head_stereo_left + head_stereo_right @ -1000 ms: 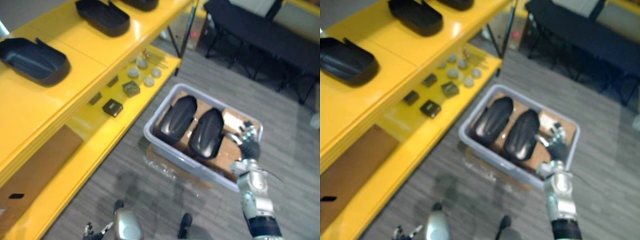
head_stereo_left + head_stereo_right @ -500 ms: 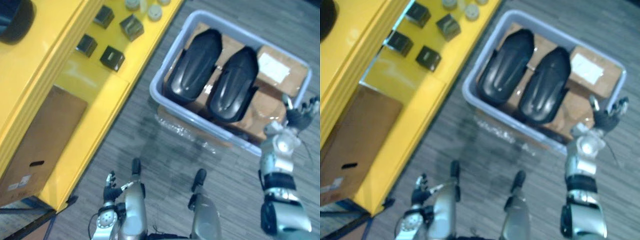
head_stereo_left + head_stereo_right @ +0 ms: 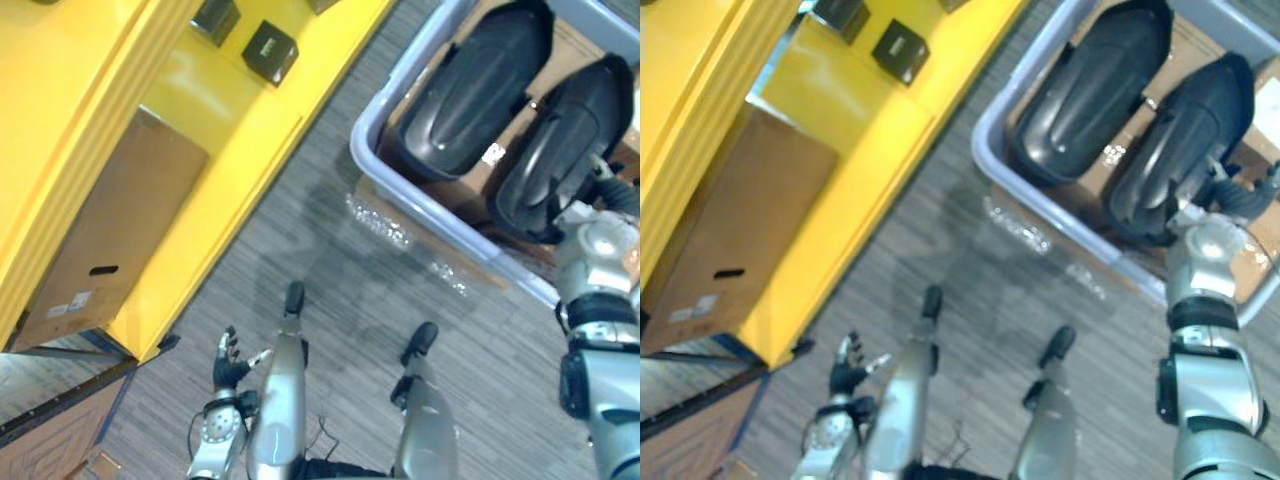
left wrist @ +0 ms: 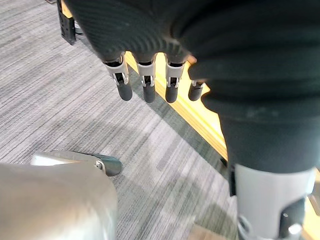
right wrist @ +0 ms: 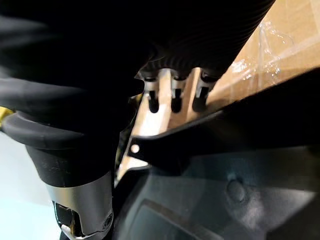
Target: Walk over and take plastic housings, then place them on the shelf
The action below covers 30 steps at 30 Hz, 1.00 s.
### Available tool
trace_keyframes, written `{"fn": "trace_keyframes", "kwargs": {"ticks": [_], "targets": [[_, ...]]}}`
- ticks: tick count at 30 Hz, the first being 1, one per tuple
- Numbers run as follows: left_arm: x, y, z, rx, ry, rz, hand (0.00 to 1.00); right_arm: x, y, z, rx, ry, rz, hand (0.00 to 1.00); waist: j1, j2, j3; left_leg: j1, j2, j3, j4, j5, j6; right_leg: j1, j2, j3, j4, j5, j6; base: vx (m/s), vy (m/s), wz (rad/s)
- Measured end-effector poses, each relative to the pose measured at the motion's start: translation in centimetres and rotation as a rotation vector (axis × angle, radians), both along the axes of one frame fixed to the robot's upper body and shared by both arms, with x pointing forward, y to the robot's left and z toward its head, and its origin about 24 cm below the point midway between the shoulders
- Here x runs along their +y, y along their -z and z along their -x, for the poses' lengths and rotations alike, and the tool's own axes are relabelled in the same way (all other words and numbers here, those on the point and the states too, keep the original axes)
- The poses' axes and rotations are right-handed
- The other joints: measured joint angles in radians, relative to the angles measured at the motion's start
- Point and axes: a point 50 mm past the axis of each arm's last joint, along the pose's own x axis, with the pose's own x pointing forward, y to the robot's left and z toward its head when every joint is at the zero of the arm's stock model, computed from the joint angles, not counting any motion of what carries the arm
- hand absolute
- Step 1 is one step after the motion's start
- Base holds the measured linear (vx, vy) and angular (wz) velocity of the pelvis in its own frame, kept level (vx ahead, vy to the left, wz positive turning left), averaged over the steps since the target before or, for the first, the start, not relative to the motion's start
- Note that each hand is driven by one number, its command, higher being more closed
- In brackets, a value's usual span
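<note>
Black housing [image 3: 1175, 150] in bin [image 3: 357, 152]: pick step. Right hand [image 3: 1238, 197] unclenched at its edge; nxt: curl round rim. Left hand [image 3: 227, 370] slack.

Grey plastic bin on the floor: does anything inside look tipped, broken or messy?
Nothing stands out. Two black plastic housings lie side by side, domed side up, on cardboard boxes inside the grey plastic bin, with no visible damage.

Glossy black plastic housings [image 3: 470, 95]; glossy yellow shelf [image 3: 70, 100]
</note>
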Motion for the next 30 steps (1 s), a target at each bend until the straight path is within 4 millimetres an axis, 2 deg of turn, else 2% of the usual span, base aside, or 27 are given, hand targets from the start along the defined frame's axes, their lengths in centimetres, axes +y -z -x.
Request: {"fn": "trace_keyframes", "kwargs": {"ticks": [9, 16, 23, 25, 28, 30], "targets": [[-0.1, 0.1, 0.0, 0.003, -0.004, 0.018, 0.0, -2.1, -0.2, 0.8, 0.102, 0.064, -0.003, 1.0, 0.005, 0.0, 0.0, 0.001, 0.002, 0.001, -0.044, 0.032, -0.004, -0.027, -0.001, 0.003, 0.013, -0.001, -0.002, 0.0, -0.002, -0.01], [-0.2, 0.1, 0.0, -0.005, -0.006, 0.018, 0.0, -1.4, 0.2, 0.2, 0.217, 0.045, 0.053, 1.0, 0.005, 0.0, 0.0, 0.014, 0.003, 0.019, -0.051, 0.035, -0.001, -0.031, -0.005, 0.017, 0.013, 0.002, -0.005, 0.0, 0.0, -0.05], [-0.5, 0.0, 0.1, -0.021, 0.007, 0.015, 0.0, -0.9, -0.5, -0.2, 0.325, 0.07, 0.165, 1.0, 0.002, 0.001, -0.001, 0.038, 0.0, 0.029, -0.08, 0.052, 0.0, -0.029, -0.008, 0.029, 0.013, 0.006, -0.006, 0.0, 0.0, -0.01], [-0.9, -0.4, 0.1, -0.058, 0.053, 0.019, 0.0, -0.7, -1.0, -0.4, 0.345, 0.074, 0.202, 1.0, -0.004, 0.001, -0.001, 0.048, 0.0, 0.031, -0.095, 0.06, 0.0, -0.027, -0.009, 0.029, 0.012, 0.007, -0.006, 0.0, 0.0, 0.0], [-3.0, -2.2, -0.5, -0.166, 0.206, 0.055, 0.0, -0.8, -2.1, -0.5, 0.375, 0.098, 0.286, 1.0, -0.009, 0.001, -0.001, 0.063, 0.0, 0.042, -0.125, 0.077, 0.0, -0.023, -0.009, 0.032, -0.005, 0.02, -0.01, -0.02, -0.012, -0.06], [-5.4, -5.1, -1.8, -0.311, 0.34, 0.09, 0.0, -1.0, -3.4, -0.4, 0.379, 0.121, 0.337, 1.0, -0.021, 0.001, -0.001, 0.064, 0.001, 0.048, -0.125, 0.079, 0.0, -0.017, -0.007, 0.033, -0.025, 0.036, -0.01, -0.03, -0.011, -0.08]]}}
